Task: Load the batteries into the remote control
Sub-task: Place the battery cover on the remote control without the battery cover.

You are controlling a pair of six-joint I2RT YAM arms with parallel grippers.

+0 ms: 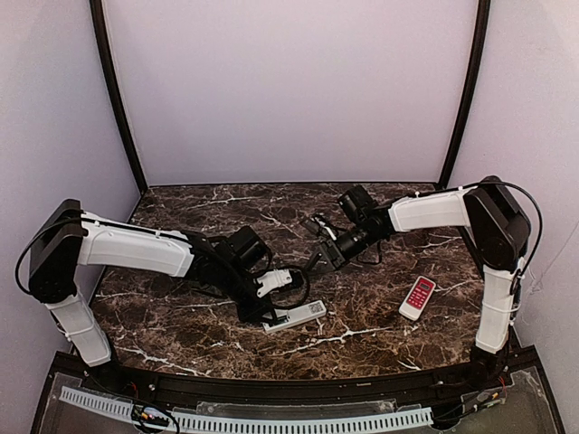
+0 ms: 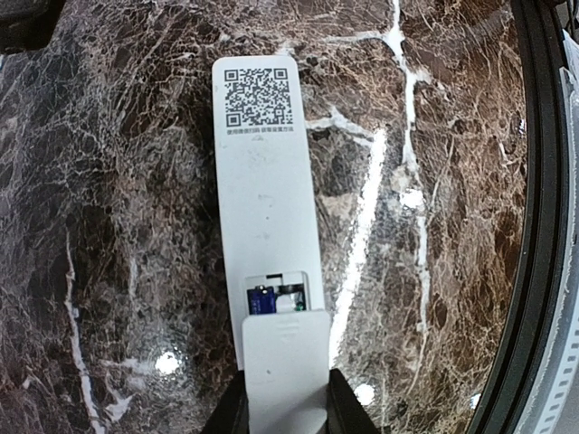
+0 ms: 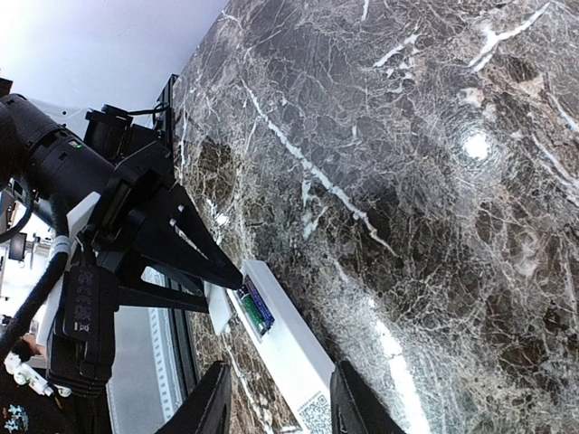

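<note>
The white remote control point(image 2: 262, 190) lies face down on the marble, QR label up, its battery bay open at the near end. A bluish battery point(image 2: 262, 299) sits in the bay, and the batteries also show in the right wrist view point(image 3: 256, 307). My left gripper point(image 2: 285, 409) is shut on the small white cover piece point(image 2: 285, 362), held off the remote near its end, the bay still uncovered. In the top view the left gripper point(image 1: 264, 314) is at the remote's point(image 1: 298, 315) left end. My right gripper point(image 1: 318, 253) hangs open and empty above the remote point(image 3: 289, 353).
A shorter red-and-white remote point(image 1: 417, 297) lies to the right near the right arm's base. The table's dark front rim point(image 2: 543, 226) runs well away from the white remote's right side. White walls stand behind and at both sides.
</note>
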